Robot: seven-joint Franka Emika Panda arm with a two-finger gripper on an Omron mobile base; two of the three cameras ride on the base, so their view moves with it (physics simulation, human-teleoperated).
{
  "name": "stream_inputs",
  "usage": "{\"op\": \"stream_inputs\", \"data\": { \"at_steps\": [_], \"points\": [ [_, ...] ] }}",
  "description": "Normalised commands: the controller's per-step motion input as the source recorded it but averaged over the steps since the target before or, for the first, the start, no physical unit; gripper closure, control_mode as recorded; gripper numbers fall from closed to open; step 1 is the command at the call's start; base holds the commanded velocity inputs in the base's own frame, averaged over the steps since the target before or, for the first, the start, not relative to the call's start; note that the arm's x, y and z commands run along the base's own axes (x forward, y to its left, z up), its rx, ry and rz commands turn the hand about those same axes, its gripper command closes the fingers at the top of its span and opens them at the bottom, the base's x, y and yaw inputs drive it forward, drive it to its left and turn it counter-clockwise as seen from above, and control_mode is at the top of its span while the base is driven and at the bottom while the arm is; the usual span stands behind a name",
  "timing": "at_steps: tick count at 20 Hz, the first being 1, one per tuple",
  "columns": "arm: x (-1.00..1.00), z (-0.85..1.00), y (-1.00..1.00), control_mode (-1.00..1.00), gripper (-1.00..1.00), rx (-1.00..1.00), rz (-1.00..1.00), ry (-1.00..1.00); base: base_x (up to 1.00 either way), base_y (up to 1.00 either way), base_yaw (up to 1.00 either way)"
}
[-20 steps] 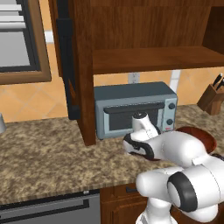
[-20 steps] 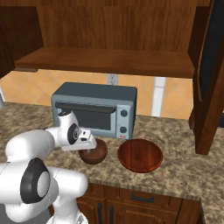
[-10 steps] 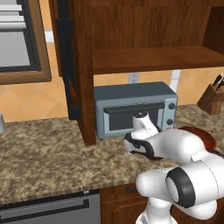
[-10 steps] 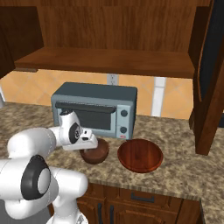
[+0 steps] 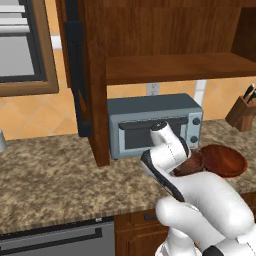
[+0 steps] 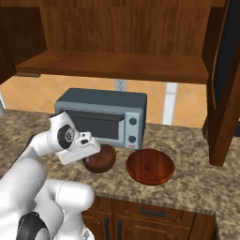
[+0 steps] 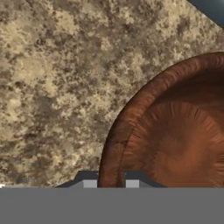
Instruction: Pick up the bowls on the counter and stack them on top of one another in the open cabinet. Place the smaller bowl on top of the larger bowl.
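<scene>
Two small dark fingertips of the gripper [image 7: 110, 183] straddle the near rim of the smaller bowl [image 6: 99, 159], one outside the wall and one inside, but whether they are pinched on it or slack I cannot tell. The bowl sits on the counter [image 6: 187, 140] before the toaster oven [image 6: 101, 117], just beside the larger bowl [image 6: 150, 166]. It looks rigid, light and glossy, so likely slippery; a firm pinch across the rim wall seems the best hold.

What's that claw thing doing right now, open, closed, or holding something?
Gripper: fingers straddle the smaller bowl's rim; whether it grips yet cannot be told.
</scene>
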Motion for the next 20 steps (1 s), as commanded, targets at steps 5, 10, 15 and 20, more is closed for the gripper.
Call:
{"op": "stream_inputs", "data": {
  "at_steps": [5, 10, 15, 20],
  "points": [
    [-0.45, 0.42, -0.96, -1.00, 1.00, -0.01, 0.11, 0.11, 0.00, 0.00, 0.00],
    [0.26, 0.38, -0.98, -1.00, 1.00, 0.01, 0.07, 0.07, 0.00, 0.00, 0.00],
    [0.72, 0.14, -1.00, -1.00, 1.00, 0.01, 0.01, 0.17, 0.00, 0.00, 0.00],
    [0.97, -0.05, -0.80, -1.00, 1.00, 0.08, 0.00, 0.13, 0.00, 0.00, 0.00]
  ]
}}
